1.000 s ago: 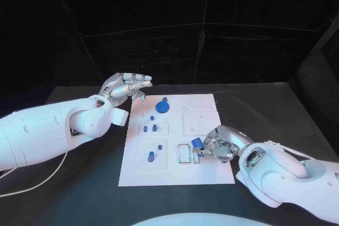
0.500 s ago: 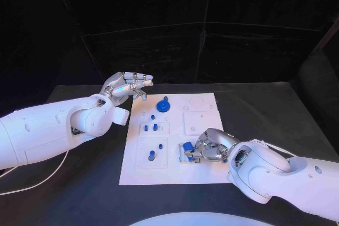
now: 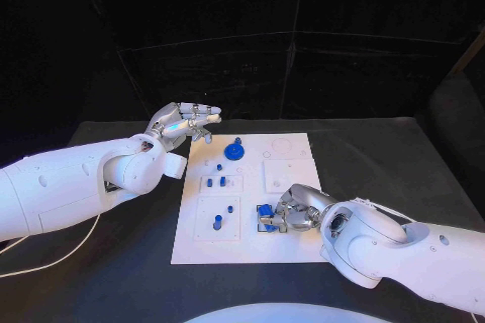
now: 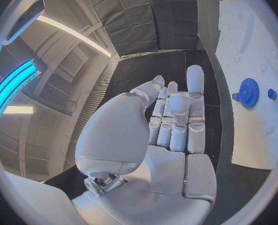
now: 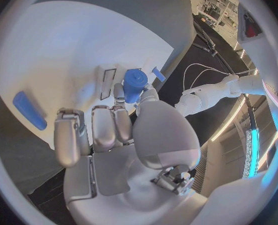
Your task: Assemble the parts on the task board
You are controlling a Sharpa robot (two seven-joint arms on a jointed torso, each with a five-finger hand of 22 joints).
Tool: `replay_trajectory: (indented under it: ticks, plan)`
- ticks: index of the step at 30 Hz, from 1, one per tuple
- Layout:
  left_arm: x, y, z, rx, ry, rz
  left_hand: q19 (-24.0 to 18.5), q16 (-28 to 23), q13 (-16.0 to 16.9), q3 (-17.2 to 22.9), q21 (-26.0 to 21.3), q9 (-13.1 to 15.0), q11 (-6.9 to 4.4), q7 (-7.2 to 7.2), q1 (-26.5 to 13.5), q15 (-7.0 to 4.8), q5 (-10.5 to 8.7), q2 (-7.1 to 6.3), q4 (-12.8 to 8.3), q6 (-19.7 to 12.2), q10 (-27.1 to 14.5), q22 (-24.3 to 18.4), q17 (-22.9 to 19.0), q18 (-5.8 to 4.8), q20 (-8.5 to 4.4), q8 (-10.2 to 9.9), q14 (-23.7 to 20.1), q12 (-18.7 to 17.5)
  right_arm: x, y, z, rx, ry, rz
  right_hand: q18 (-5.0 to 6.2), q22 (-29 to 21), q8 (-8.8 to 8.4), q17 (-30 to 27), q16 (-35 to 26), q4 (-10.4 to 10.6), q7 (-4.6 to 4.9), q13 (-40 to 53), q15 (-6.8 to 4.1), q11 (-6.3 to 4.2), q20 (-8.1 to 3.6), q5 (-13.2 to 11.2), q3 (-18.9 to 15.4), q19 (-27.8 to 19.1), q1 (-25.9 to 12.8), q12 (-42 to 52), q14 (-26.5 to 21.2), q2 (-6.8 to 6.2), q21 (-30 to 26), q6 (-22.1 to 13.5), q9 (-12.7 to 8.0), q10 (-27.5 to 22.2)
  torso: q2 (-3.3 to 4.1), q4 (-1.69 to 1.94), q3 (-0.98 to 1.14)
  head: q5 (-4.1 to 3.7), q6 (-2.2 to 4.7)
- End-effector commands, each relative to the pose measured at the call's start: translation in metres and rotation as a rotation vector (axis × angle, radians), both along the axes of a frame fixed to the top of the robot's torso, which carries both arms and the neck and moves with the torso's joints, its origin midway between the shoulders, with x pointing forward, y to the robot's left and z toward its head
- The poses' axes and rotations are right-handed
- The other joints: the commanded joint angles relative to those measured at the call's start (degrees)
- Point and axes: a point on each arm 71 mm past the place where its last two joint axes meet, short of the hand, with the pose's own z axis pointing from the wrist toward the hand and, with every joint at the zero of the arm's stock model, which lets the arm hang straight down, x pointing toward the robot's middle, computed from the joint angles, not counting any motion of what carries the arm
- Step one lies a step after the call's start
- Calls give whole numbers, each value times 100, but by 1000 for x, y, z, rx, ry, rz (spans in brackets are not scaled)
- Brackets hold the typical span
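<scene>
The white task board [image 3: 288, 247] lies in the middle of the black table. My right hand [image 3: 299, 213] is low over the board's near part and pinches a short blue cylindrical part [image 3: 265, 211] between thumb and fingers. In the right wrist view that part [image 5: 134, 82] hangs beside a narrow rectangular slot [image 5: 107, 83]. My left hand [image 3: 188, 122] is raised off the board's far left corner, fingers extended and holding nothing; the left wrist view shows the hand [image 4: 171, 127] with nothing in its palm. A blue gear [image 3: 235, 152] stands at the far end of the board.
Small blue pegs [image 3: 209, 183] stand in the board's middle left block, and two more blue pieces [image 3: 217, 223] are in the near left block. A long blue piece [image 5: 28, 110] lies flat on the board near my right hand. A white cable [image 3: 41, 263] runs over the table at left.
My right hand has moved left over the board with the blue part. The left hand has hardly moved.
</scene>
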Motion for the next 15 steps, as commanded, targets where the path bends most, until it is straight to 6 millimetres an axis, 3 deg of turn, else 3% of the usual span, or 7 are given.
replay_trajectory:
  ticks: [1, 3, 6, 10, 15]
  plan:
    - [0, -2, 1, -8, -2, -12, -13, -11, 8, -46, -35, 2, 12, 3, -35, -19, 14, 6, 1, -28, -36, -5, -9, 79, 21, 24, -39, 30, 2, 0, 1, -1, -19, -12, -41, 1070, -18, -51, -21, -2, 26, 31, -48, 11, -47, -405, -115, 224, -159, -99, 117, -14, -9, -36, 8, 5, -5, -2, -4, -1, -4]
    - [0, -2, 1, -8, -1, -12, -13, -11, 8, -46, -35, 2, 12, 3, -35, -19, 14, 6, 1, -28, -36, -5, -9, 79, 21, 24, -39, 30, 2, 0, 2, 3, -28, -19, -22, 1006, -53, -162, -81, 2, 56, -101, -28, 37, -34, -822, -224, 167, -354, -276, 92, -77, -61, -122, 15, -85, -5, 2, -3, -2, -3]
    - [0, -2, 1, -8, -1, -12, -13, -11, 8, -46, -35, 2, 12, 3, -35, -19, 14, 6, 1, -28, -36, -5, -9, 79, 21, 24, -39, 30, 3, 0, 2, 8, -36, -25, -3, 941, -79, -279, -148, 17, 87, -266, -5, 66, -11, -1129, -256, 108, -608, -503, 69, -232, -116, -206, 32, -200, -3, 3, -2, 2, -1]
    - [0, -1, 1, -8, -1, -12, -13, -11, 8, -46, -35, 2, 12, 3, -35, -19, 14, 6, 1, -28, -36, -5, -9, 79, 21, 24, -39, 30, 3, 0, 3, 8, -49, -28, 14, 889, -89, -390, -220, 14, 108, -390, 17, 88, 8, -1167, -58, 62, -919, -685, 50, -457, -163, -270, 57, -284, -4, 0, -4, 1, -1]
    - [0, -1, 1, -8, -1, -11, -13, -11, 8, -46, -35, 2, 12, 3, -35, -19, 14, 6, 1, -28, -36, -5, -9, 79, 21, 24, -39, 30, 3, -2, 4, -1, -66, -23, 18, 875, -77, -445, -257, 16, 111, -421, 17, 89, 15, -1161, 107, 51, -985, -742, 45, -548, -178, -278, 80, -301, -7, -2, -1, 7, 1]
